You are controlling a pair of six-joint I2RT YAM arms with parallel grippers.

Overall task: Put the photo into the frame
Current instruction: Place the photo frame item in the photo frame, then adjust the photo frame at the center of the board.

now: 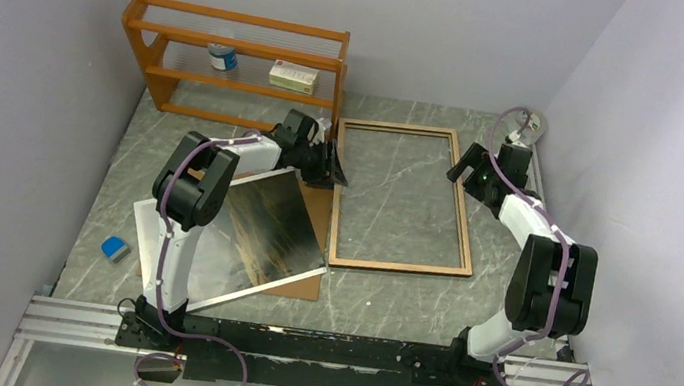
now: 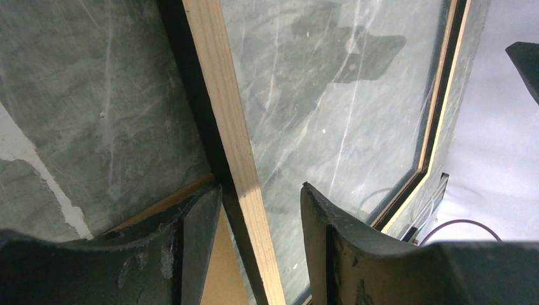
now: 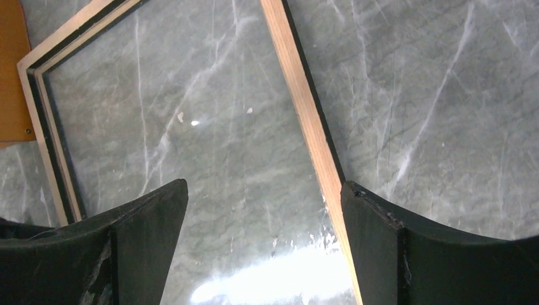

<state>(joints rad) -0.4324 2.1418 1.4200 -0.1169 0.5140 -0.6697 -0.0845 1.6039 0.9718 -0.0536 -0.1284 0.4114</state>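
Observation:
The frame (image 1: 337,202) lies flat at the table's middle, light wood side up. The photo (image 1: 262,227) lies to its left on a brown backing board (image 1: 305,286), dark and glossy with golden streaks. My left gripper (image 1: 330,166) is open and straddles the frame's left rail (image 2: 235,159) near its middle, one finger (image 2: 197,222) on each side, not closed on it. My right gripper (image 1: 468,167) is open over the frame's right rail (image 3: 305,121), which runs just inside its right finger (image 3: 381,241). A bright glare shows inside the frame there.
An orange-brown shelf rack (image 1: 235,62) stands at the back left, holding a small jar (image 1: 223,57) and a box (image 1: 293,76). A small blue object (image 1: 115,248) lies at the left. A white sheet edge (image 1: 143,226) sticks out beside the photo. Walls close in on both sides.

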